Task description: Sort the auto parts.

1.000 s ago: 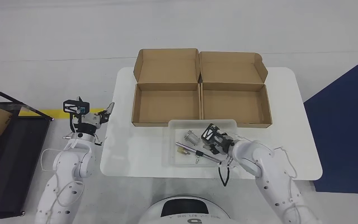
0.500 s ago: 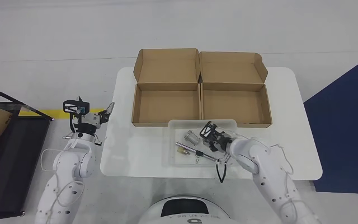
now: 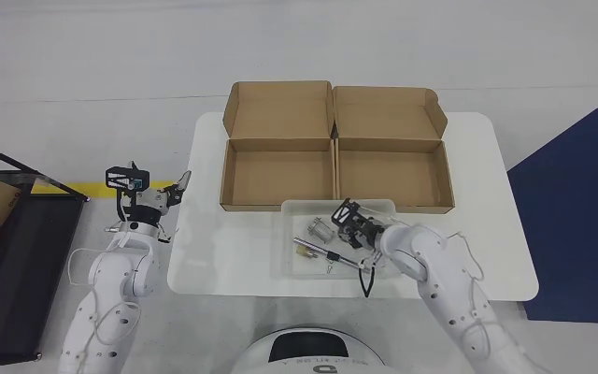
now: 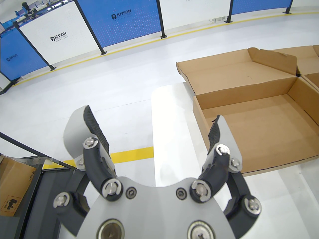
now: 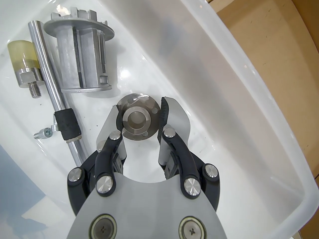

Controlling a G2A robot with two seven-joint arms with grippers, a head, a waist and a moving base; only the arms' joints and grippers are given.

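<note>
The right tool [image 5: 140,106] clamps the metal flange [image 5: 137,121] in the tray [image 5: 249,75] (left tool [image 4: 152,113] gapes wide).

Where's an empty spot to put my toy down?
The left box and right box are empty. The table is bare beside the clear bin, in front of the left box, and at its right end past the right box. The bin is crowded: parts and the right gripper, jaws on the round flange.
</note>
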